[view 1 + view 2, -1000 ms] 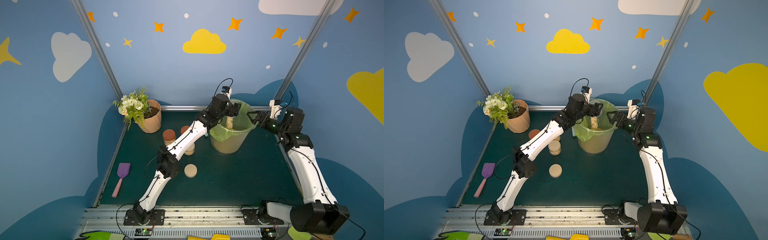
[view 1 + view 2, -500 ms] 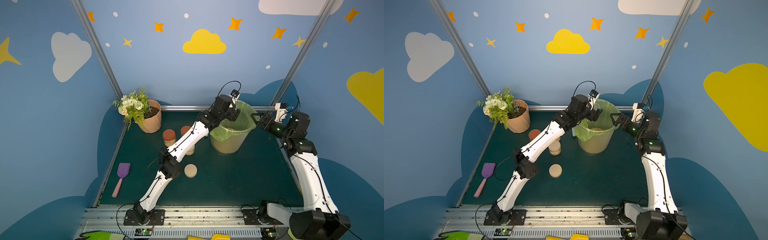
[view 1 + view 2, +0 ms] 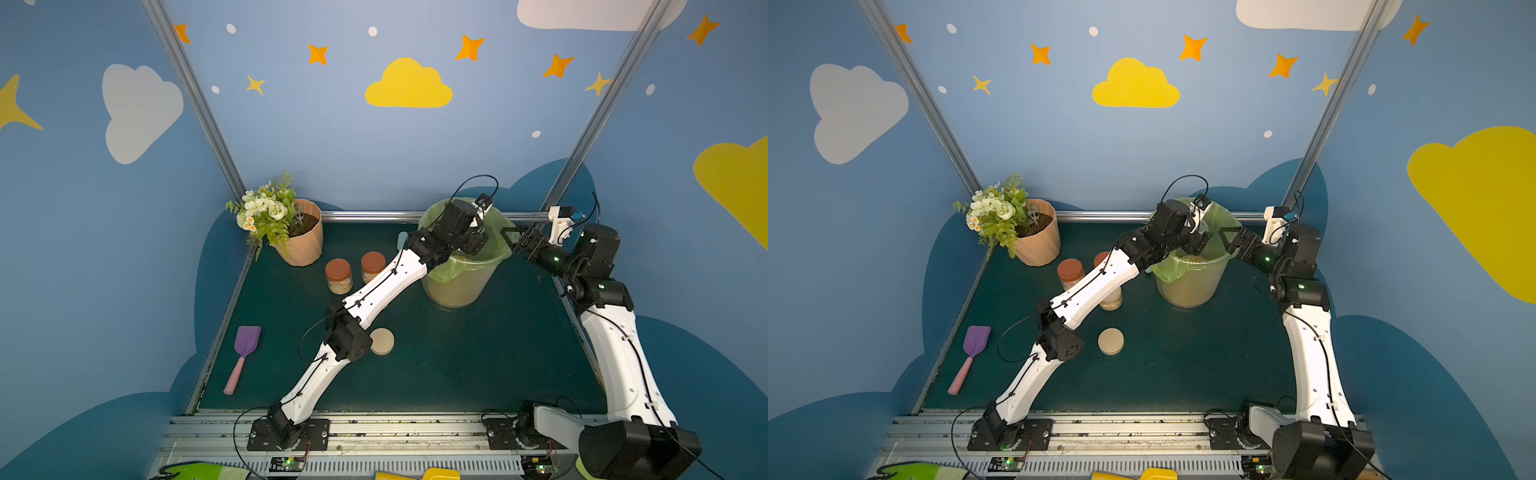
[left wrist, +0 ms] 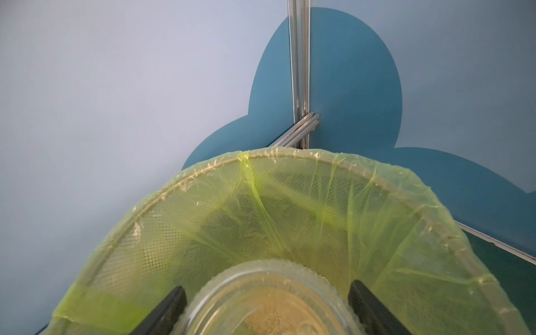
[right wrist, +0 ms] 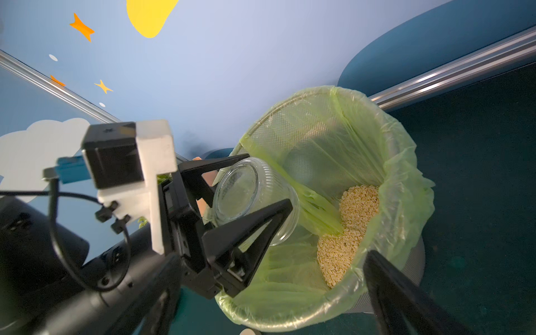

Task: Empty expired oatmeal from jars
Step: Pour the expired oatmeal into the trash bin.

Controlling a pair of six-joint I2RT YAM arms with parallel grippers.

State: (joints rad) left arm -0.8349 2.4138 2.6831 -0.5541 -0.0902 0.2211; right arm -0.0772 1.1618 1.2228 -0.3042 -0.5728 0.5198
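Since a second ago the left wrist has rolled over and dipped toward the bin, so the pale column of oats that was falling from the held jar is gone from the top views, and the right arm has drawn back a little toward its own side. On the dark green mat [image 3: 457,365] the largest thing is the bin [image 3: 461,286] with its yellow-green liner [image 4: 290,208]. A heap of oatmeal [image 5: 351,226] lies at its bottom, below and beyond the left gripper [image 5: 268,179]. That gripper reaches over the bin's rim, jaws closed on a lidless jar [image 5: 255,200]. One black finger lies against each side of the glass, and the jar is tipped, round base up, mouth down into the liner. The glass looks clear in the right wrist view. The right gripper [image 3: 1230,241] hangs just beside the rim on the bin's other side, jaws spread wide and holding nothing. The flowerpot [image 3: 301,245] stands in the far left corner. Between it and the bin a red-lidded jar [image 3: 338,276] and a second red-lidded jar [image 3: 372,266] stand upright with oats inside, and a third jar [image 3: 1112,301] peeks from under the left arm. A loose beige lid [image 3: 381,340] lies flat nearer the front
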